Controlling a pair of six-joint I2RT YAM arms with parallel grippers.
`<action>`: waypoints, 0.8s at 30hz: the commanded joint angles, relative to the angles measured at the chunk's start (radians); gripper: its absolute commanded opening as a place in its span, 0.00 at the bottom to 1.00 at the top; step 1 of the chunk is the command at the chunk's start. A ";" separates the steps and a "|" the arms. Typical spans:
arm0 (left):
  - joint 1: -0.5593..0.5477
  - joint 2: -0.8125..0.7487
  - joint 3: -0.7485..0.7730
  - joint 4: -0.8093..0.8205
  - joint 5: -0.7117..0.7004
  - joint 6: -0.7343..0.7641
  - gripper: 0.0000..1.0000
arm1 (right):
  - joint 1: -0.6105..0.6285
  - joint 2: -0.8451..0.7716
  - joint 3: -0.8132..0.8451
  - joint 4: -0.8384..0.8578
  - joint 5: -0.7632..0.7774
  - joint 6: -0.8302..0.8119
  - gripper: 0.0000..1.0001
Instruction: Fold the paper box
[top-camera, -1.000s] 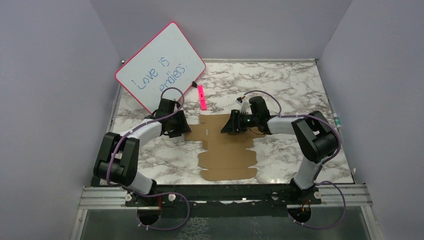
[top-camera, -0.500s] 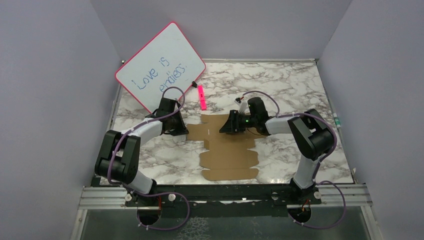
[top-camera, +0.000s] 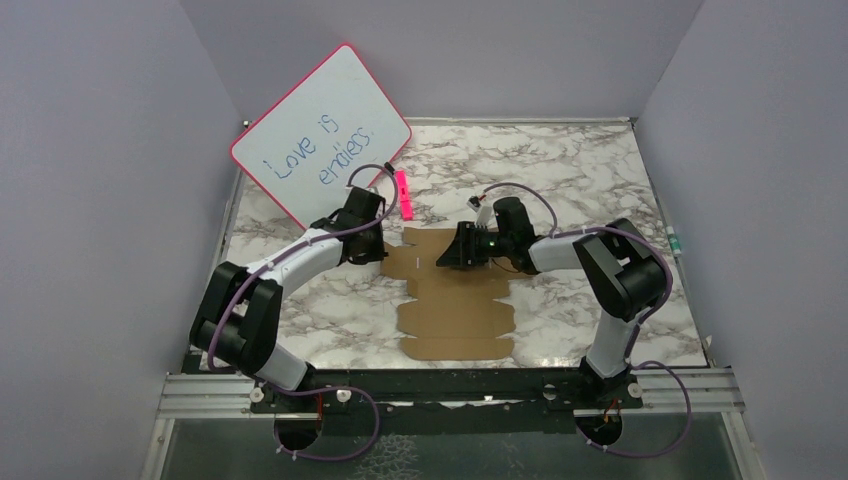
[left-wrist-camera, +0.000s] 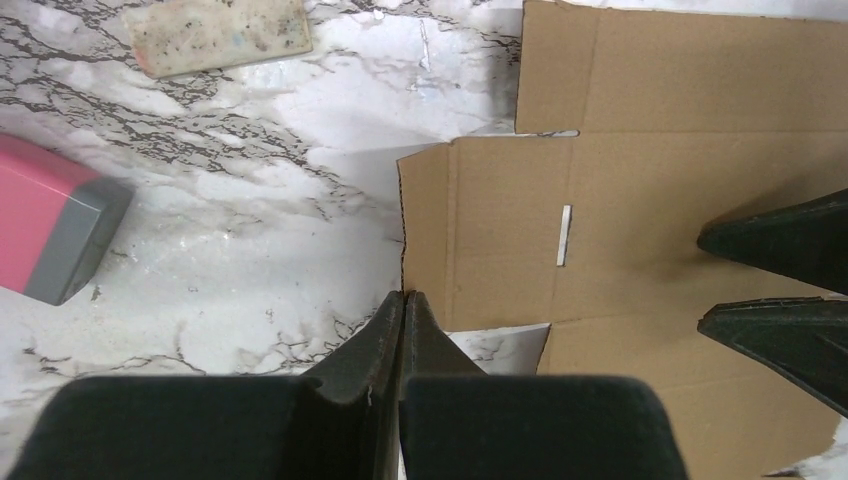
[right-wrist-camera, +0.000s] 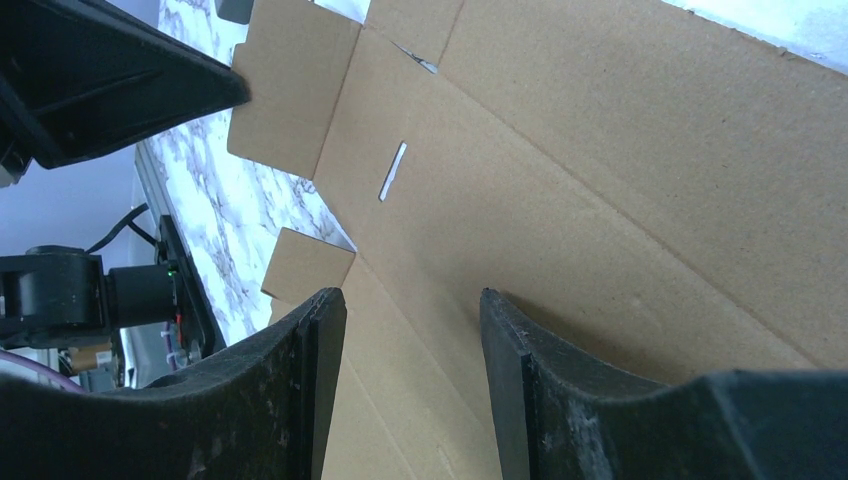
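Observation:
The paper box (top-camera: 455, 310) is a flat brown die-cut cardboard sheet lying unfolded on the marble table (top-camera: 600, 180). My left gripper (top-camera: 384, 260) is shut at the sheet's left flap (left-wrist-camera: 480, 230). Its tips (left-wrist-camera: 403, 296) touch the flap's near corner, and the flap's edge runs into their seam. I see the flap's edge pinched between them. The flap throws a shadow on the marble beside it. My right gripper (right-wrist-camera: 410, 295) is open, its two fingers resting low on the sheet's middle panel (right-wrist-camera: 600, 160), just right of a small slot (right-wrist-camera: 392, 170). In the top view it sits at the sheet's upper part (top-camera: 452, 255).
A pink-framed whiteboard (top-camera: 320, 135) with writing leans at the back left. A pink marker (top-camera: 404, 195) lies just beyond the sheet, close to the left gripper. A stained beige pad (left-wrist-camera: 220, 35) lies on the marble near it. Purple walls enclose the table.
The left gripper has shut and its arm has swung right and farther in, onto the left flap's corner. The right gripper has barely moved and stays open.

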 joint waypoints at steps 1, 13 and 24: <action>-0.063 0.027 0.060 -0.080 -0.155 0.020 0.00 | 0.015 0.027 -0.030 0.007 0.063 0.000 0.57; -0.205 0.086 0.188 -0.166 -0.270 0.010 0.00 | 0.025 0.041 -0.059 0.056 0.111 0.042 0.58; -0.276 0.136 0.277 -0.226 -0.317 0.007 0.00 | 0.031 0.049 -0.069 0.085 0.122 0.059 0.58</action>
